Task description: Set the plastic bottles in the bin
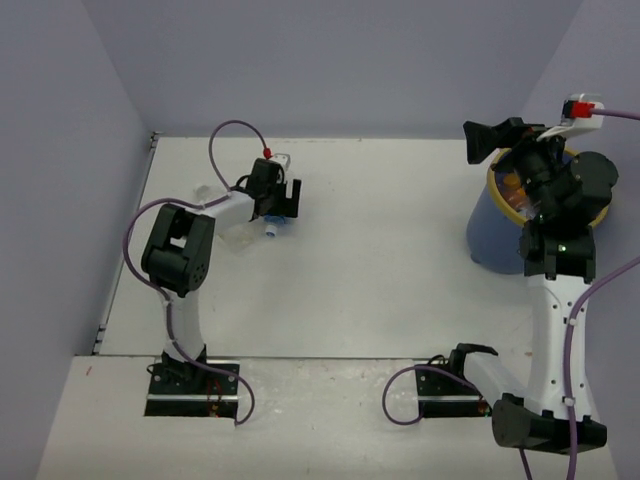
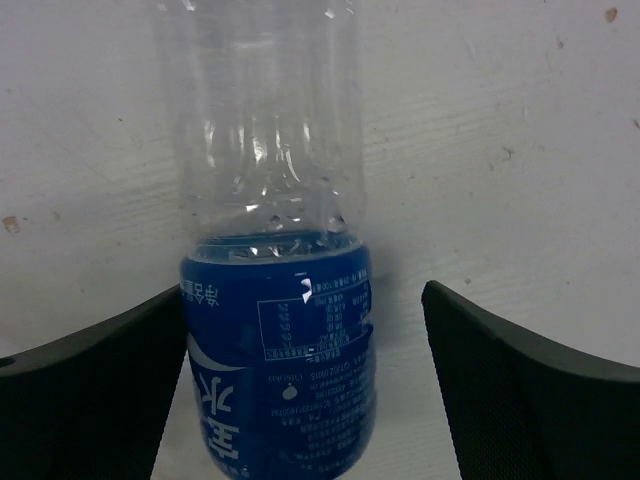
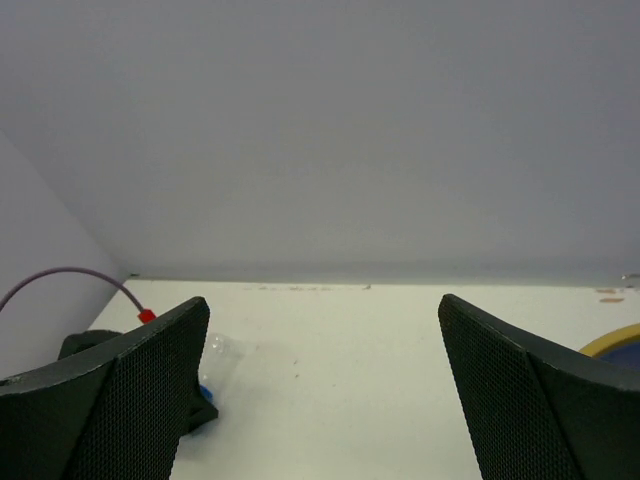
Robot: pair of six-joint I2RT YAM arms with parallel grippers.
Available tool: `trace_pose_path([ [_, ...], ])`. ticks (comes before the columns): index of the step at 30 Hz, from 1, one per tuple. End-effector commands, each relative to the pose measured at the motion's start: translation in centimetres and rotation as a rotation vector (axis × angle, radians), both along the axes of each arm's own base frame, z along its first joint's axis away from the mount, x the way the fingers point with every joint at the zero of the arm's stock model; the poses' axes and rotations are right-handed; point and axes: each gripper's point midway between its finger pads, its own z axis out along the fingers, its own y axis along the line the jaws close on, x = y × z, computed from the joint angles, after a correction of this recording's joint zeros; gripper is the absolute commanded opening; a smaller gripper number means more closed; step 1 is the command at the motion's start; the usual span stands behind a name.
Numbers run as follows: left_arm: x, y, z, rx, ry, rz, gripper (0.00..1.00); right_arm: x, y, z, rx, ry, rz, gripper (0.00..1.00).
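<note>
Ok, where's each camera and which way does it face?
Top external: above, behind the bases, looking down on the table; both arms show.
Left wrist: on the left arm, looking down at the bottle; left gripper open either side of it.
Right wrist: raised over the bin, facing the far wall; right gripper open.
Shared: top and left wrist both show the bottle.

Left arm [image 1: 180, 250], right arm [image 1: 556, 310]: white links, black joints; purple cables [image 1: 226, 133]; end effector fingers [image 3: 530, 400] black, mesh-textured.
</note>
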Motion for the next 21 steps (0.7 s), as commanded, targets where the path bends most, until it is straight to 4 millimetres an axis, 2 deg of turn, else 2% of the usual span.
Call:
trace_pose_path([
  [1,0.3,-2.3,1.9,-0.077,-0.034,-0.117,0.78,0.3,2.1,-1.3,0.073,0.074,0.097,0.99],
  [3,0.1,-2.8,1.9,-0.101,-0.038,-0.138,0.66,0.4,2.9,-1.5,0.064,0.099,0.121,0.99],
  [5,-0.1,-3.0,1.9,-0.107,-0.024,-0.143,0.47,0.2,3.7,-1.6,0.056,0.120,0.149,0.99],
  [8,-0.6,-3.0,3.7,-0.127,-0.050,-0.146,0.27,-0.3,4.9,-1.6,0.065,0.115,0.185,0.99],
  [11,-1.6,-3.6,7.0,-0.192,-0.101,-0.171,0.23,-0.7,5.9,-2.4,0.092,0.140,0.217,0.99],
  [13,-3.3,-4.9,9.4,-0.278,-0.121,-0.232,0.23,-0.9,7.6,-3.6,0.107,0.190,0.272,0.99],
  [14,-4.7,-5.7,10.3,-0.329,-0.126,-0.283,0.23,-1.0,8.4,-4.6,0.111,0.222,0.305,0.99],
  [16,-7.4,-7.2,15.5,-0.425,-0.239,-0.381,0.23,-1.4,11.1,-6.2,0.121,0.256,0.413,0.99],
  [17,-9.1,-7.9,16.9,-0.449,-0.277,-0.427,0.23,-1.6,12.2,-6.9,0.138,0.270,0.456,0.99],
  [19,-12.5,-9.3,19.2,-0.474,-0.344,-0.510,0.23,-2.1,14.2,-8.3,0.149,0.282,0.533,0.99],
  [21,-15.3,-10.6,19.5,-0.491,-0.366,-0.574,0.23,-2.8,15.8,-9.1,0.147,0.289,0.606,0.99],
])
